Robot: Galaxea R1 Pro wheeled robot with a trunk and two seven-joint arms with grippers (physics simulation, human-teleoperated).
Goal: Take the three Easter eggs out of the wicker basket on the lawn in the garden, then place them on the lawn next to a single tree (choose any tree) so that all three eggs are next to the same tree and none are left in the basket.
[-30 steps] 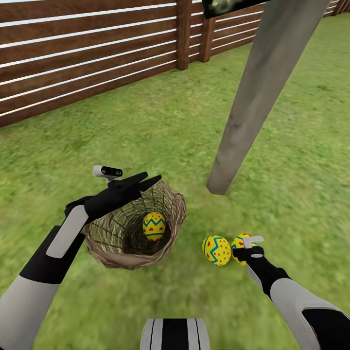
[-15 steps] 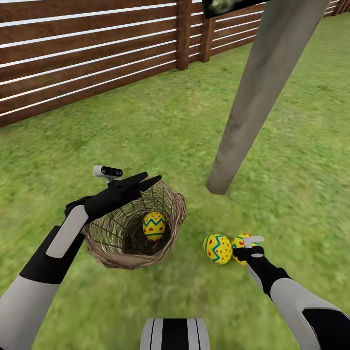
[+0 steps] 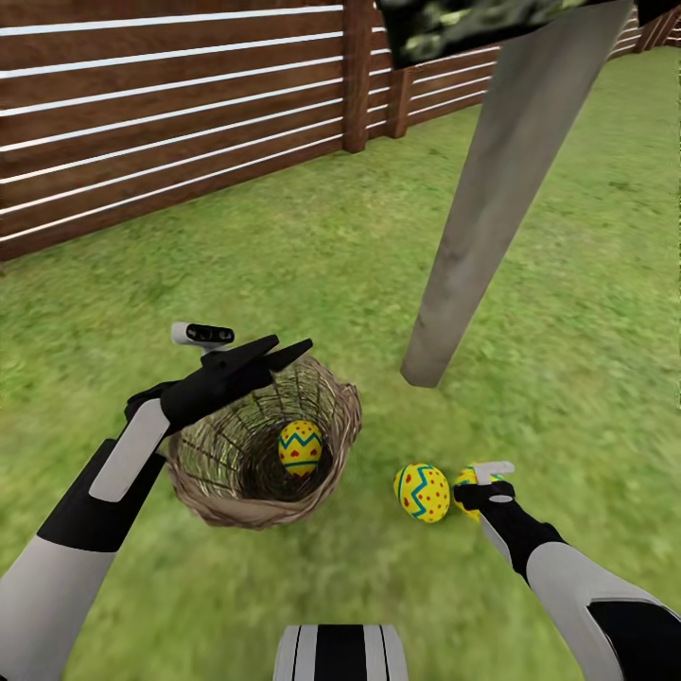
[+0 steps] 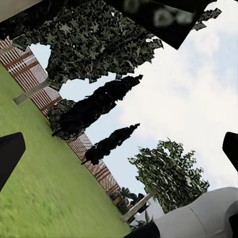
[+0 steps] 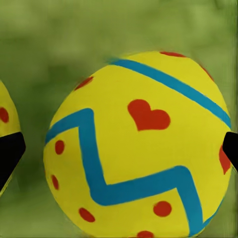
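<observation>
The wicker basket (image 3: 210, 463) sits on the lawn (image 3: 312, 246) and holds one Easter egg (image 3: 300, 447). My left gripper (image 3: 295, 342) hovers over the basket's far rim, open and with nothing in it; its fingertips (image 4: 10, 151) stand wide apart. Two more eggs lie on the grass near the foot of the pale tree trunk (image 3: 492, 199): one egg (image 3: 422, 492) lies free, the other egg (image 3: 466, 477) is half hidden behind my right wrist. That egg (image 5: 139, 144) rests between the spread fingers of my open right gripper (image 5: 119, 151).
A brown slat fence (image 3: 170, 113) with a post (image 3: 357, 66) runs along the back. The tree's dark canopy (image 3: 473, 19) hangs at the top. My base (image 3: 340, 653) shows at the bottom edge. Dark cypress-shaped trees (image 4: 99, 106) stand by the fence.
The whole head view has shifted a little, showing more of the canopy, so the camera moved. Arms, basket and eggs keep their places.
</observation>
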